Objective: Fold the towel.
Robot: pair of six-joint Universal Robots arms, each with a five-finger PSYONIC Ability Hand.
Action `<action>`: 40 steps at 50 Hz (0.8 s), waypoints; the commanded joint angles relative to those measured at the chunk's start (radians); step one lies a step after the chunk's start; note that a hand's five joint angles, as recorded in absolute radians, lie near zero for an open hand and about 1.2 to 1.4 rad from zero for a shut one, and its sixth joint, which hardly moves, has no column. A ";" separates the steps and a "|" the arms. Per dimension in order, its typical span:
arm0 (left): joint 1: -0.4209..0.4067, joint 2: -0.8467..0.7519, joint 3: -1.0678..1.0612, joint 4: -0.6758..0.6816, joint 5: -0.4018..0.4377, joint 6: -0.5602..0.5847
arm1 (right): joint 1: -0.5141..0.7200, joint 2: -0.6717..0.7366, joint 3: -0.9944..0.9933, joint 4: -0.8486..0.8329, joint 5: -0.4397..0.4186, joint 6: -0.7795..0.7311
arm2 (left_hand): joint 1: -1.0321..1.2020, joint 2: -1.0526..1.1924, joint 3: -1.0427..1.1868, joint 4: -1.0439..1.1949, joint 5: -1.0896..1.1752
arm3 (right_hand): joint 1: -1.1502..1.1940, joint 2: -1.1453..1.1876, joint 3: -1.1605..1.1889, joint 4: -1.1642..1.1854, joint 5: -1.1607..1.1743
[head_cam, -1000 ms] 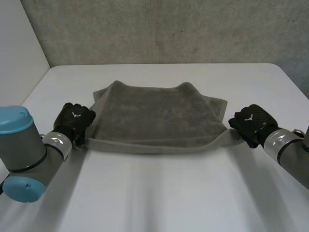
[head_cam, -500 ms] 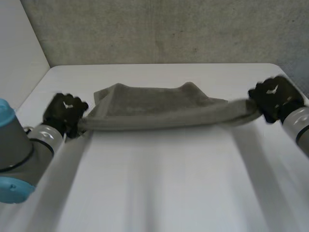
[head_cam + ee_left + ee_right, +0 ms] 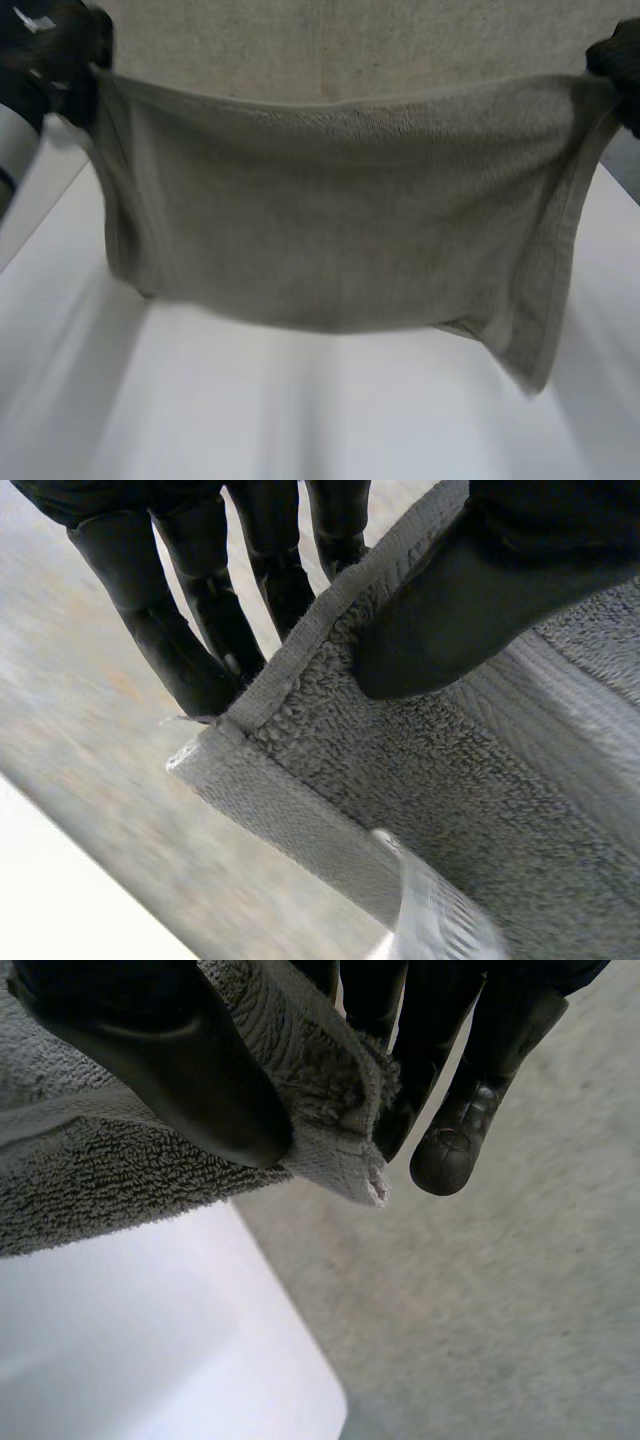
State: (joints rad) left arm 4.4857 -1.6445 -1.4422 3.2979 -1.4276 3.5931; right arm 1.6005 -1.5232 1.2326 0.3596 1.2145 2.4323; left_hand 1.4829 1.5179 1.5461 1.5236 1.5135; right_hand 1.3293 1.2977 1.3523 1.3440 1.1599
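Up goes the towel (image 3: 330, 220): a moment back it was stretched low across the bench (image 3: 300, 430), and now it's hoisted and hanging like a curtain in front of my head camera. Nearest me is bare white bench. Just beyond, the lower hem dangles unevenly, the corner on the right sagging lowest; I can't tell whether it brushes the bench. Higher up, the top edge is pulled nearly straight between the two upper corners. My left hand (image 3: 60, 45) is clamped on its corner: on the wrist camera the thumb presses the terry against the fingers behind the hem. My right hand (image 3: 615, 55) does likewise, thumb and fingers pinching the other corner, a tuft poking out past them. I reckon they're held wide and high so the cloth hangs flat, ready to be laid down for a clean fold. Behind it all stands the grey wall (image 3: 330, 40).
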 commanded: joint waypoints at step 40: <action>-0.031 -0.307 -0.010 0.130 0.004 -0.114 | 0.130 0.282 0.083 -0.170 -0.067 -0.215 | -0.087 -0.122 -0.150 -0.127 -0.292 | 0.067 0.099 0.044 0.052 0.062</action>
State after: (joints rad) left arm 4.4344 -1.9636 -1.2271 3.4391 -1.4897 3.4641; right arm 1.7435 -1.2577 1.1725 0.0305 1.2126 2.3778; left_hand 1.4829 1.5179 1.5492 1.5236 1.5136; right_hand 1.3297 1.3033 1.3525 1.3440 1.1599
